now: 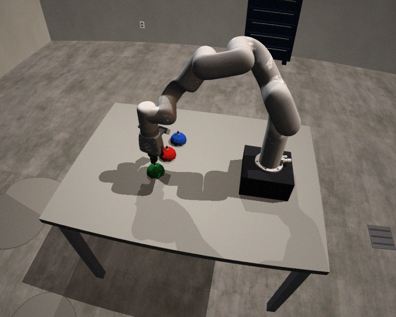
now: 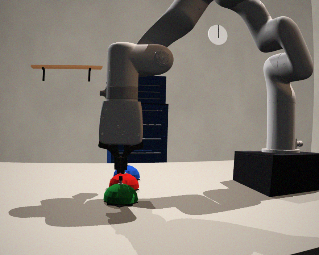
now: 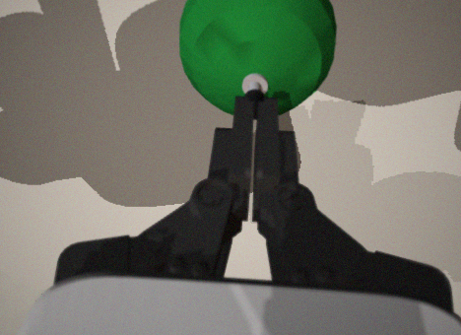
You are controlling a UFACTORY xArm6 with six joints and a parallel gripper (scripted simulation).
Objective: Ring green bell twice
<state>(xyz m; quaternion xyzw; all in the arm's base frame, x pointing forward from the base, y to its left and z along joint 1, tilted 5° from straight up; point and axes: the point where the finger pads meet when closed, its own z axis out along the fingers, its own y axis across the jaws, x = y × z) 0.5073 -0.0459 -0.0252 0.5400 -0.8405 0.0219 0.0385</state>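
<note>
The green bell [image 1: 155, 171] [image 2: 120, 195] [image 3: 256, 37] stands on the table's left half, at the near end of a row of three bells. Its small button [image 2: 120, 179] [image 3: 255, 83] stands up from the top of the dome. My gripper [image 1: 153, 160] [image 2: 120, 170] [image 3: 254, 124] is shut and empty and points straight down. Its fingertips hang just above the green bell's button, with a small gap showing in the exterior view. The red bell [image 1: 169, 154] [image 2: 128, 179] sits right behind the green one, and the blue bell [image 1: 178, 139] [image 2: 133, 171] behind that.
The arm's black base block [image 1: 266, 180] [image 2: 280, 171] stands on the right side of the table [image 1: 225, 218]. The red bell lies close beside the gripper's fingers. A blue drawer cabinet [image 2: 154, 123] stands on the floor behind the table.
</note>
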